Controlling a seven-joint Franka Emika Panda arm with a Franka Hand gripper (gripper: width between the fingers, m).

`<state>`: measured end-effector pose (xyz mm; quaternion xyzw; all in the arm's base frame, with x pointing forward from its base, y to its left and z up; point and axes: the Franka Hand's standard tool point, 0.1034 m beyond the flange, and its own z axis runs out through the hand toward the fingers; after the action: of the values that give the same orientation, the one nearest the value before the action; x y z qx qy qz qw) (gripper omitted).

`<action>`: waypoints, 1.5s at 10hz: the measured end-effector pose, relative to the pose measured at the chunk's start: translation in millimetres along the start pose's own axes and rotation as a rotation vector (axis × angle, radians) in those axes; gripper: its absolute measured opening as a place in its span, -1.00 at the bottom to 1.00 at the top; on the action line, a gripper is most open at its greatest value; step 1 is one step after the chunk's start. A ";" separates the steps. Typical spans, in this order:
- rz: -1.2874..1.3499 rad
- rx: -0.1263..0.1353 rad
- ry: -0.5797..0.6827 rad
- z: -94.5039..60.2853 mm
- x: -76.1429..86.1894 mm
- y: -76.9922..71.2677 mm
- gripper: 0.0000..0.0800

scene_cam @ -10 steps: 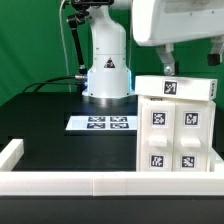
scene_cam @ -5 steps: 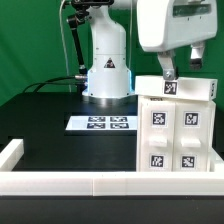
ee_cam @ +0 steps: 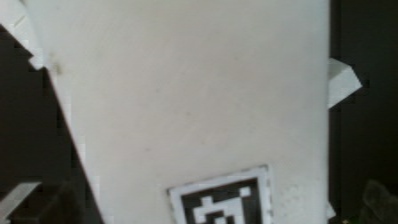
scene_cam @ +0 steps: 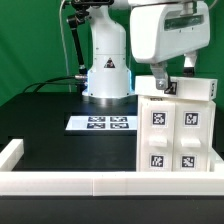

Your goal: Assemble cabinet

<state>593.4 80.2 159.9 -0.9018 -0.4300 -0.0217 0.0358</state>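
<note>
The white cabinet body stands at the exterior view's right, its front bearing several black-and-white tags. A white top piece with two tags lies across it. My gripper hangs at the middle of that top piece, its fingers spread apart and holding nothing. In the wrist view the white panel fills the picture close below, with one tag on it. Dim fingertips show at the picture's lower corners, one either side of the panel.
The marker board lies flat on the black table in front of the robot base. A long low white border wall runs along the near table edge and turns back at the exterior view's left.
My gripper has moved toward the exterior view's left and come down closer to the cabinet's top piece. The cabinet parts have not moved.
</note>
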 end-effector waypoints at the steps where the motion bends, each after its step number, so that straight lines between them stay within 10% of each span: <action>1: 0.001 0.000 0.000 -0.1 -0.5 0.6 0.99; 3: 0.002 -0.001 0.000 -0.3 -0.8 1.0 0.40; 15: 0.746 0.000 0.026 0.0 -0.6 4.1 0.39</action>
<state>596.2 77.2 159.7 -0.9962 -0.0713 -0.0187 0.0470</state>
